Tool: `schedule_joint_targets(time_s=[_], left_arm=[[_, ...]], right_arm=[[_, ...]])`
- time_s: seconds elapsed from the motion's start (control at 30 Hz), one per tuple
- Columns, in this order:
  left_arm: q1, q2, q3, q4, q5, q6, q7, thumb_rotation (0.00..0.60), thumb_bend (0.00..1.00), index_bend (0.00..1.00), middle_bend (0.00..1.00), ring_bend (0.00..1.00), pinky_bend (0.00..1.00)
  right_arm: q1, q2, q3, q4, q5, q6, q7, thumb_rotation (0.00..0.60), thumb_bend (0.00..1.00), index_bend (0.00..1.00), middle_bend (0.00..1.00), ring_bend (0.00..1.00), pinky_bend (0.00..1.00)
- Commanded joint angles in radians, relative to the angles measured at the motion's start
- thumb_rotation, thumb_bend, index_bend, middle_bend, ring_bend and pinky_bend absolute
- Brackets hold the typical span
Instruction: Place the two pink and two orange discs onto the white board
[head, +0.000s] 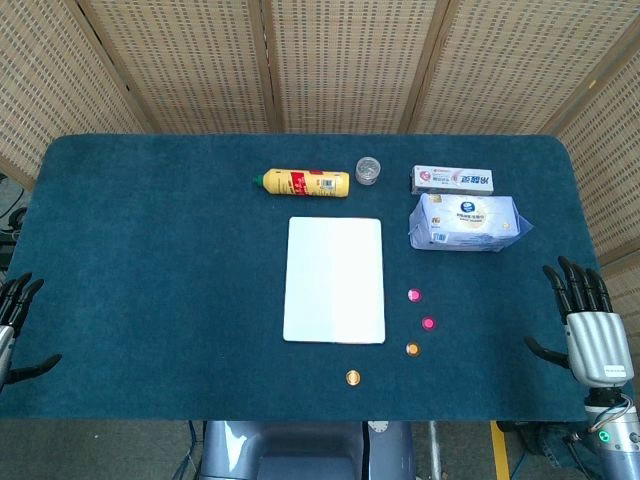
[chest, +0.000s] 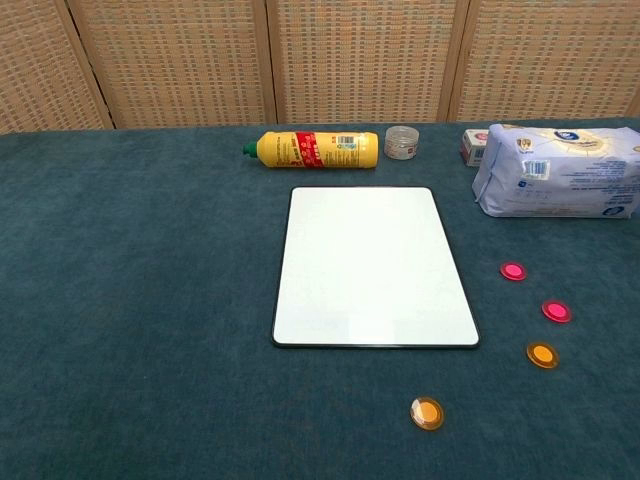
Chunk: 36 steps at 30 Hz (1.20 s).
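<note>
The white board (head: 334, 279) (chest: 373, 266) lies flat mid-table with nothing on it. To its right sit two pink discs, one (head: 414, 295) (chest: 513, 271) farther back and one (head: 428, 323) (chest: 556, 311) nearer. An orange disc (head: 412, 349) (chest: 542, 355) lies just in front of them, and a second orange disc (head: 352, 377) (chest: 427, 413) rests below the board's near right corner. My right hand (head: 588, 325) hovers open at the table's right edge, well away from the discs. My left hand (head: 12, 322) is open at the far left edge, partly cut off. The chest view shows neither hand.
A yellow bottle (head: 306, 183) (chest: 315, 149) lies on its side behind the board, beside a small clear jar (head: 368, 170) (chest: 401, 142). A toothpaste box (head: 453, 179) and a wet-wipes pack (head: 466, 222) (chest: 560, 172) sit at back right. Teal cloth covers the table (head: 150, 270).
</note>
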Motion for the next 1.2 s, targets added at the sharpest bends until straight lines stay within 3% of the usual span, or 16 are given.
schedule_joint_targets(time_s=[0.03, 0.3, 0.37, 0.43, 0.47, 0.5, 0.6, 0.7, 0.97, 1.2], left_arm=[[0.002, 0.000, 0.002, 0.001, 0.004, 0.004, -0.002, 0.600, 0.00, 0.00, 0.00, 0.00, 0.00], [0.007, 0.001, 0.001, 0.003, 0.009, 0.013, -0.007, 0.600, 0.00, 0.00, 0.00, 0.00, 0.00], [0.006, 0.000, 0.000, 0.004, 0.008, 0.011, -0.004, 0.600, 0.00, 0.00, 0.00, 0.00, 0.00], [0.004, -0.002, -0.001, 0.005, 0.004, 0.005, 0.000, 0.600, 0.00, 0.00, 0.00, 0.00, 0.00], [0.002, -0.003, -0.003, 0.005, 0.000, 0.001, 0.002, 0.600, 0.00, 0.00, 0.00, 0.00, 0.00], [0.001, -0.003, -0.004, 0.005, -0.004, -0.003, 0.004, 0.600, 0.00, 0.00, 0.00, 0.00, 0.00], [-0.004, -0.006, -0.012, 0.003, -0.022, -0.015, 0.011, 0.600, 0.00, 0.00, 0.00, 0.00, 0.00], [-0.009, -0.008, -0.018, 0.000, -0.037, -0.027, 0.017, 0.600, 0.00, 0.00, 0.00, 0.00, 0.00], [-0.022, -0.013, -0.029, 0.004, -0.073, -0.063, 0.028, 0.600, 0.00, 0.00, 0.00, 0.00, 0.00], [-0.030, -0.010, -0.033, 0.005, -0.087, -0.082, 0.025, 0.600, 0.00, 0.00, 0.00, 0.00, 0.00]], right_arm=[[-0.003, 0.003, 0.003, -0.005, -0.001, -0.005, -0.002, 0.600, 0.00, 0.00, 0.00, 0.00, 0.02], [0.004, 0.007, 0.002, -0.015, -0.019, -0.044, -0.002, 0.600, 0.00, 0.00, 0.00, 0.00, 0.02], [0.028, 0.007, 0.010, -0.014, -0.024, -0.080, -0.004, 0.600, 0.00, 0.00, 0.05, 0.01, 0.03], [0.067, 0.011, 0.022, -0.012, -0.020, -0.143, -0.008, 0.600, 0.00, 0.00, 0.21, 0.15, 0.17], [0.096, 0.016, 0.031, -0.012, -0.014, -0.190, -0.016, 0.600, 0.00, 0.00, 0.32, 0.28, 0.31], [0.119, 0.019, 0.040, -0.011, -0.011, -0.221, -0.024, 0.600, 0.00, 0.00, 0.46, 0.45, 0.51], [0.206, 0.005, 0.073, -0.001, 0.003, -0.341, -0.021, 0.600, 0.00, 0.05, 0.70, 0.71, 0.85], [0.286, -0.017, 0.099, 0.010, 0.046, -0.473, -0.004, 0.600, 0.00, 0.19, 0.82, 0.84, 0.99], [0.433, -0.147, 0.148, 0.067, 0.206, -0.678, -0.124, 0.600, 0.13, 0.35, 0.90, 0.91, 1.00], [0.506, -0.275, 0.159, 0.124, 0.397, -0.730, -0.300, 0.600, 0.20, 0.36, 0.90, 0.91, 1.00]])
